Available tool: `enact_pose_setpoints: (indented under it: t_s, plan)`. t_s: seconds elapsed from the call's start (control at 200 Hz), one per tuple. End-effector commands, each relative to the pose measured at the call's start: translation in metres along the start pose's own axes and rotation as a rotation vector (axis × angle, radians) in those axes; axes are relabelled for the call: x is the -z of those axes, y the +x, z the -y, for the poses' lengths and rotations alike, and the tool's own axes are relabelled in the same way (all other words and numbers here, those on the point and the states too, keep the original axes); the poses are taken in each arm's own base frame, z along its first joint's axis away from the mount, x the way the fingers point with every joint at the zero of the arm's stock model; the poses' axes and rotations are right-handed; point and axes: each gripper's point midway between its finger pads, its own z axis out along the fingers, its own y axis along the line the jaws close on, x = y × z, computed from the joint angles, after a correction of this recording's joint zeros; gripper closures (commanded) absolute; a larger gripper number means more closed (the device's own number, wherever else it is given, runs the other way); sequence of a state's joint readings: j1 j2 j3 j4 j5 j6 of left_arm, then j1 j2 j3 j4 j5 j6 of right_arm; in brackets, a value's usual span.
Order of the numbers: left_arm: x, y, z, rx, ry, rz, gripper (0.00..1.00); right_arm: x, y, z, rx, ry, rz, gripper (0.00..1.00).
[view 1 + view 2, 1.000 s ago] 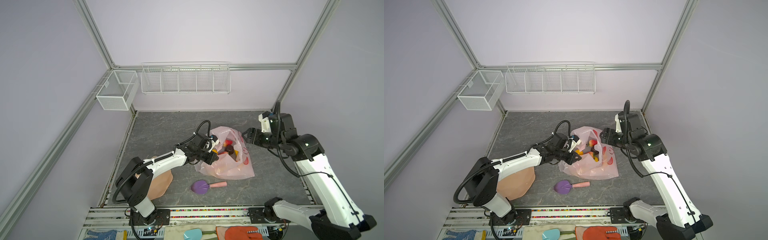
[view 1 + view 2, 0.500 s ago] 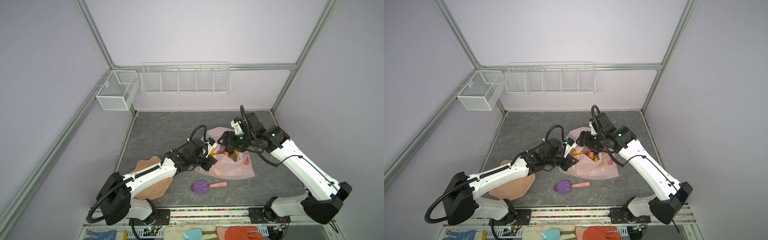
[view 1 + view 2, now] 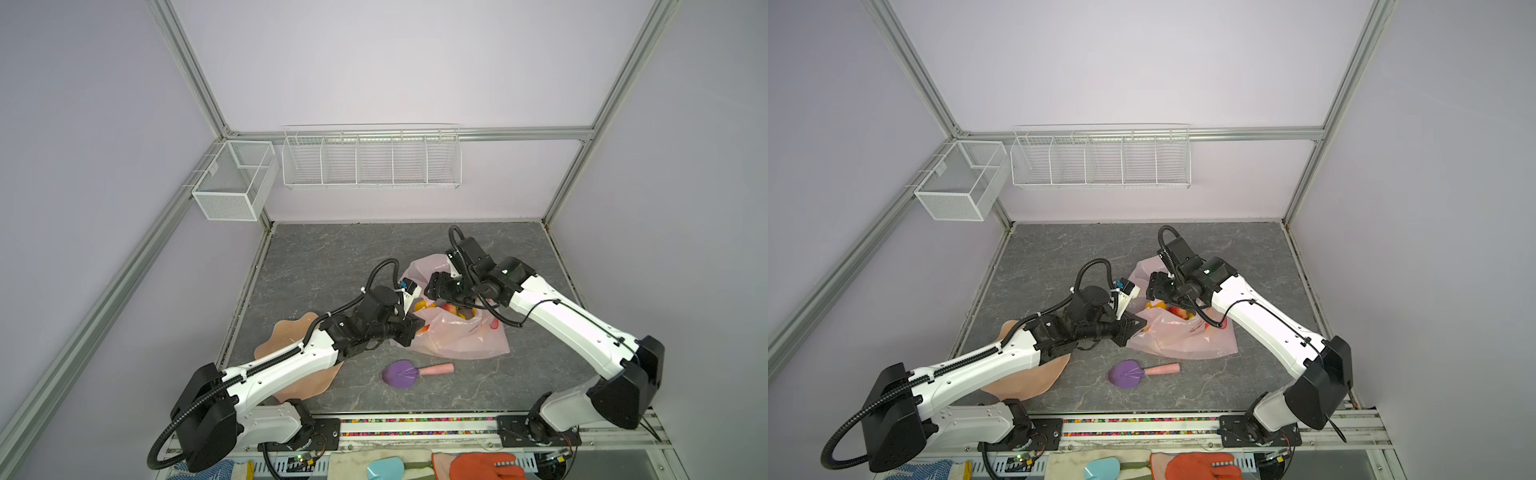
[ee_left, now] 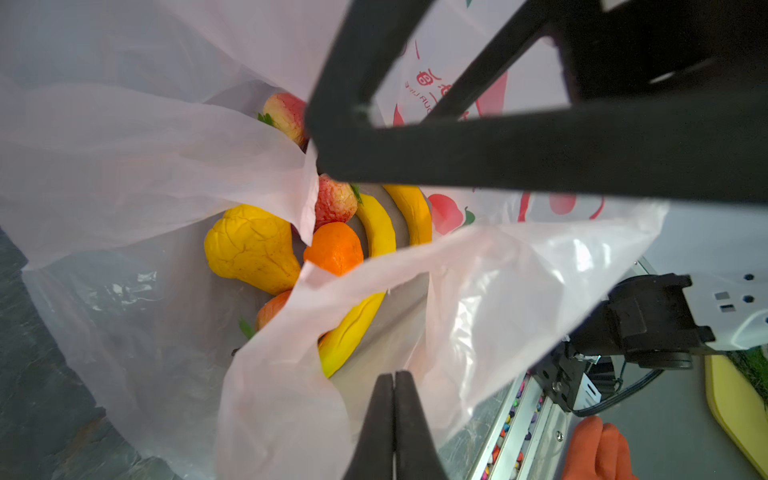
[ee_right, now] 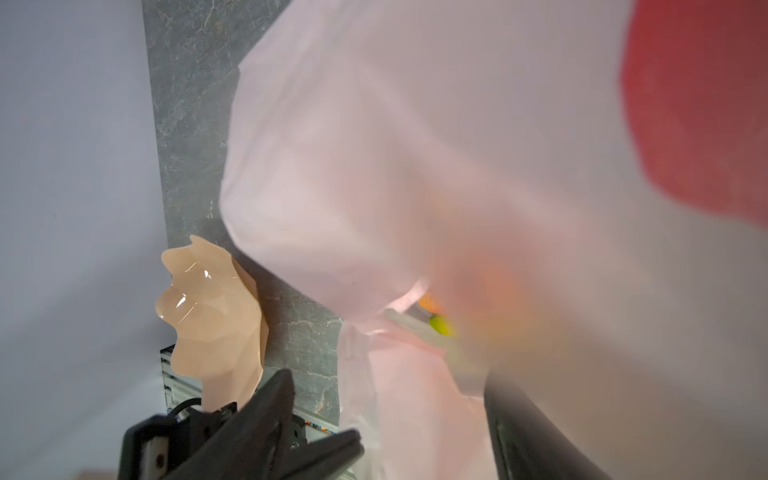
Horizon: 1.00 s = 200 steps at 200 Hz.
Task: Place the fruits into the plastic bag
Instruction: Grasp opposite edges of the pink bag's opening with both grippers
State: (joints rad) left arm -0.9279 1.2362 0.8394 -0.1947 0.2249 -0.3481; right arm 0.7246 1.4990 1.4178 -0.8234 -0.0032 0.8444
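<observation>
The plastic bag (image 3: 457,336) (image 3: 1183,340) lies mid-table with its mouth open. Inside it the fruits show in the left wrist view: a yellow pear-shaped one (image 4: 249,249), an orange one (image 4: 334,247), yellow bananas (image 4: 376,226) and red-yellow round ones (image 4: 334,201). My left gripper (image 3: 417,326) (image 4: 394,376) is shut, pinching the bag's near rim. At the bag's far rim stands my right gripper (image 3: 434,289) (image 5: 386,415), open wide. One of its fingers (image 5: 270,415) is outside the film and the other is behind it. Blurred pink film (image 5: 415,166) fills most of the right wrist view.
A peach scalloped bowl (image 3: 291,340) (image 5: 216,316) lies partly under my left arm. In front of the bag lies a purple scoop with a pink handle (image 3: 401,373). Two white wire baskets (image 3: 370,156) hang on the walls, one at the back and one on the left.
My right arm has swung left from beside the bag and come down onto its far rim. The left arm has stretched lower and longer, its gripper staying at the bag's near rim.
</observation>
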Motion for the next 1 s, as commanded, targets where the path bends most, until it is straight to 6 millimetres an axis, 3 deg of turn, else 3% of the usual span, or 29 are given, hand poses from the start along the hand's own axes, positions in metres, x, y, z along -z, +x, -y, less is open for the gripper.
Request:
enact_pose_setpoints:
  t_s: [0.0, 0.12, 0.26, 0.325, 0.41, 0.515, 0.58, 0.995]
  plan:
    - [0.003, -0.007, 0.004, 0.013, 0.013, 0.021, 1.00, -0.014, -0.017, -0.012, 0.025, -0.038, 0.083, 0.23]
    - [0.009, -0.005, -0.004, 0.039, -0.033, 0.038, 0.99, -0.022, -0.026, -0.006, 0.037, 0.018, 0.113, 0.23]
    - [0.030, -0.011, -0.032, 0.088, -0.181, 0.147, 0.49, -0.035, -0.024, 0.008, 0.027, 0.091, 0.100, 0.25]
    - [0.035, -0.011, -0.040, 0.102, -0.194, 0.161, 0.37, -0.042, -0.024, 0.010, 0.018, 0.093, 0.103, 0.27]
    - [0.031, -0.006, -0.046, 0.103, -0.179, 0.131, 0.33, -0.047, -0.026, 0.015, 0.006, 0.119, 0.115, 0.35]
    - [0.019, 0.000, -0.045, 0.060, -0.159, 0.085, 0.29, -0.047, -0.032, 0.019, -0.002, 0.139, 0.150, 0.58]
    - [0.008, 0.003, -0.047, 0.031, -0.154, 0.050, 0.28, -0.044, -0.036, 0.018, -0.006, 0.135, 0.168, 0.66]
    - [-0.036, 0.002, -0.066, -0.024, -0.131, -0.102, 0.26, -0.037, -0.039, 0.009, 0.012, 0.107, 0.164, 0.70]
